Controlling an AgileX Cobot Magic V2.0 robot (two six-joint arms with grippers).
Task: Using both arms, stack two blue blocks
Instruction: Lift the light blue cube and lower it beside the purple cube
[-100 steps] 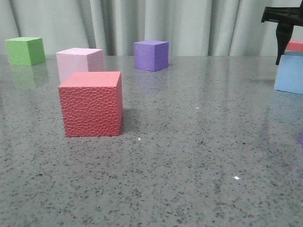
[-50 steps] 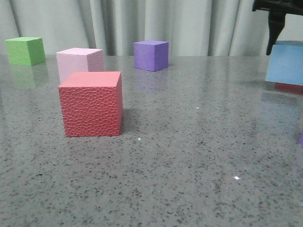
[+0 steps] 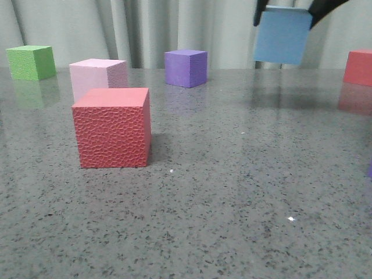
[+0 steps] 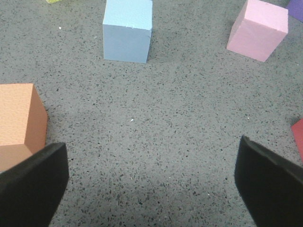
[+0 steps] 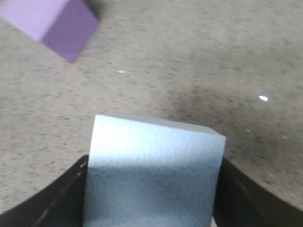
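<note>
On the far left of the speckled grey bench (image 3: 232,203) in the front view sits a green cube (image 3: 31,62) near the curtain (image 3: 151,29), and just right of it a pale pink cube (image 3: 97,77). A large red cube (image 3: 111,128) with a pebbled face stands in front of the pink one, closest to the camera. Further right and back, a purple cube (image 3: 185,68) rests near the curtain. Right of that, one blue block (image 3: 282,35) hangs in the air above the bench, pinched between the dark fingers of the right claw (image 3: 289,9), which shows only in part at the top edge. In the right wrist view the same blue block (image 5: 151,175) sits between the black fingers (image 5: 52,198) on either side, with a purple cube (image 5: 52,23) on the bench below. At the far right edge of the front view stands a second red cube (image 3: 358,67). The left wrist view shows the left claw (image 4: 151,184) spread wide, its two black fingers (image 4: 33,184) far apart and holding nothing. Beyond them the other blue block (image 4: 128,30) rests on the bench, well apart from the fingers, with an orange cube (image 4: 19,120) close beside one finger and the pink cube (image 4: 258,29) off to the other side.
</note>
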